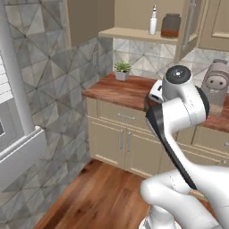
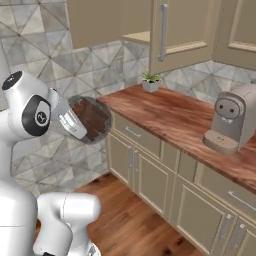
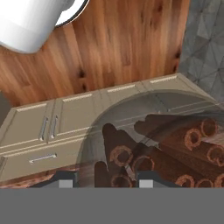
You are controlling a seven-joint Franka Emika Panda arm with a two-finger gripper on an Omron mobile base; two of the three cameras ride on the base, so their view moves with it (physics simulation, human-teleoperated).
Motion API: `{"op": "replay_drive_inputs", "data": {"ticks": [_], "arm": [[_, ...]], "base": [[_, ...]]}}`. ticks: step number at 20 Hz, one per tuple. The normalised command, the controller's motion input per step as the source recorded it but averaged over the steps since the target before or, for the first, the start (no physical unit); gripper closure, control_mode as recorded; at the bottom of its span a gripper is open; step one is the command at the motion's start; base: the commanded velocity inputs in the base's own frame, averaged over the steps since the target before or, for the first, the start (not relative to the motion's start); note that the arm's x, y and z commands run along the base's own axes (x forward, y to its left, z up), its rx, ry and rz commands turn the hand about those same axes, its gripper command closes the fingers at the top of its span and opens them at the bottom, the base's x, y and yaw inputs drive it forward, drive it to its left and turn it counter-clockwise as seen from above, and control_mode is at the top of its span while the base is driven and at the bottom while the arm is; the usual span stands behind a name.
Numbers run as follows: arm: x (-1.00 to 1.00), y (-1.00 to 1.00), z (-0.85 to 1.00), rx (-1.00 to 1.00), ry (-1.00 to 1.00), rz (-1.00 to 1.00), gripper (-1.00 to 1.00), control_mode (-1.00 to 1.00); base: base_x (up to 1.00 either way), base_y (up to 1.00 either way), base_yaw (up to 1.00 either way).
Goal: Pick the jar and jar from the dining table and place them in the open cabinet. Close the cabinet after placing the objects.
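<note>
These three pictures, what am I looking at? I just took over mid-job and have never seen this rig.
A white robot arm rides on a driving base in a rendered kitchen. Two pictures come from cameras on the base, left and right behind the arm; the third looks along its hand. The gripper is shut on a clear jar of brown sticks. In the left base view the open cabinet's shelf already holds the second jar beside a white spray bottle. On the wooden counter stand a small plant and a coffee machine.
</note>
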Motion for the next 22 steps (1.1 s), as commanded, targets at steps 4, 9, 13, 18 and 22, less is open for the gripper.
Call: {"op": "replay_drive_inputs", "data": {"ticks": [4,9,13,18,22], "arm": [[0.0,0.0,0.0,0.0,0.0,0.0,1.0,1.0],[0.0,0.0,0.0,0.0,0.0,0.0,1.0,1.0],[0.0,0.0,0.0,0.0,0.0,0.0,1.0,1.0],[0.0,0.0,0.0,0.0,0.0,0.0,1.0,1.0],[0.0,0.0,0.0,0.0,0.0,0.0,1.0,1.0]], "base": [[0.86,0.44,-0.19],[0.88,0.43,-0.23],[0.84,0.4,-0.29],[0.76,0.42,-0.37],[0.72,0.41,-0.42]]}}
